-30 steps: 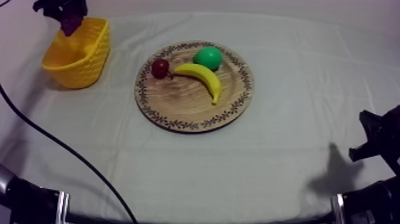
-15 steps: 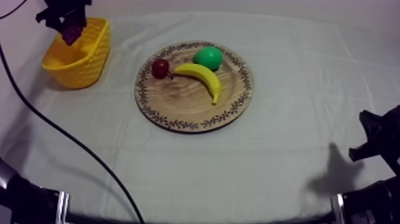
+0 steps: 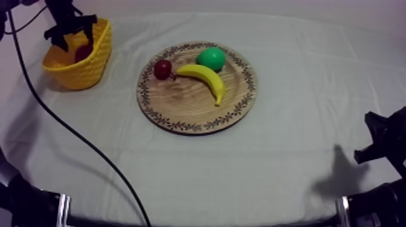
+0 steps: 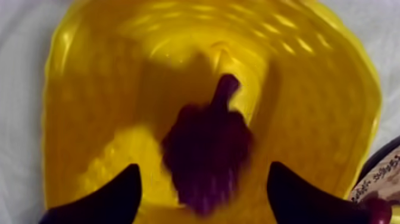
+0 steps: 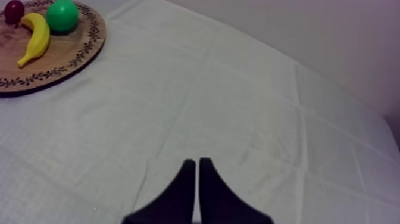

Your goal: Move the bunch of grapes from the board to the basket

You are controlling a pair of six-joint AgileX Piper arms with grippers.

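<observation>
L gripper (image 4: pixel 203 168) over yellow basket (image 4: pixel 83 89), fingers (image 4: pixel 113 196) spread wide, gripping nothing; bunch of grapes (image 4: pixel 205 152) sits inside basket under the gap, touching neither finger. Grapes' long axis runs from gripper side to basket's far wall, stem end toward far wall. R gripper (image 5: pixel 198 164) closed to a narrow wedge over bare cloth (image 5: pixel 250 101), holding nothing; wooden board (image 3: pixel 181 115) w/ banana (image 3: pixel 205 78), round green fruit (image 3: pixel 211 58), small red fruit (image 3: pixel 162 69) lies mid-table, well apart from basket.
</observation>
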